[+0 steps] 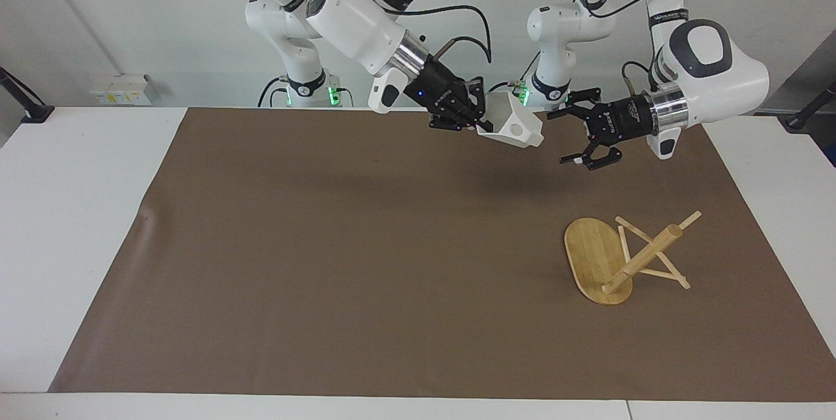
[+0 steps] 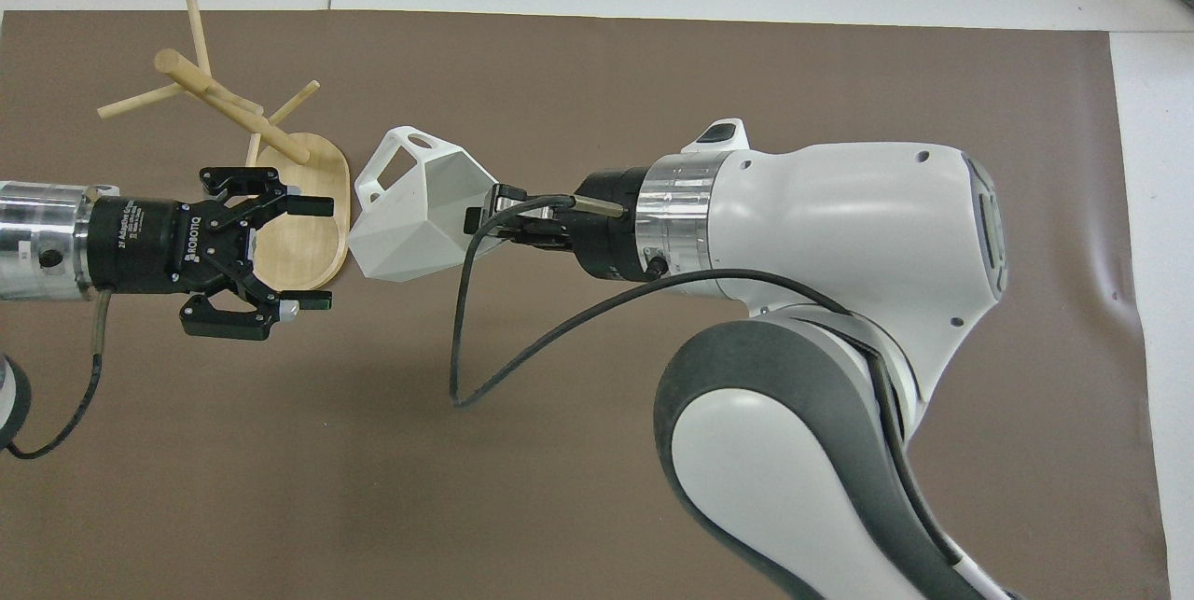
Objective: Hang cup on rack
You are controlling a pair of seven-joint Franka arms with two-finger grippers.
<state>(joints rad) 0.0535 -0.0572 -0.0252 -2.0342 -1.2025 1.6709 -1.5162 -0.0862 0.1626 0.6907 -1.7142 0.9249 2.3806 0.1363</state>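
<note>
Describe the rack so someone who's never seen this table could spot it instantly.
Start from the brown mat covering the table and go to the left arm's end. There the rack stands upright, farther from the robots than the open left hand and the cup held in the right hand. It is the only wooden thing: oval bamboo base flat on the mat, thick post upright, thin crossing pegs.

A brown mat [image 1: 366, 257] covers the white table [image 1: 72, 211].
</note>
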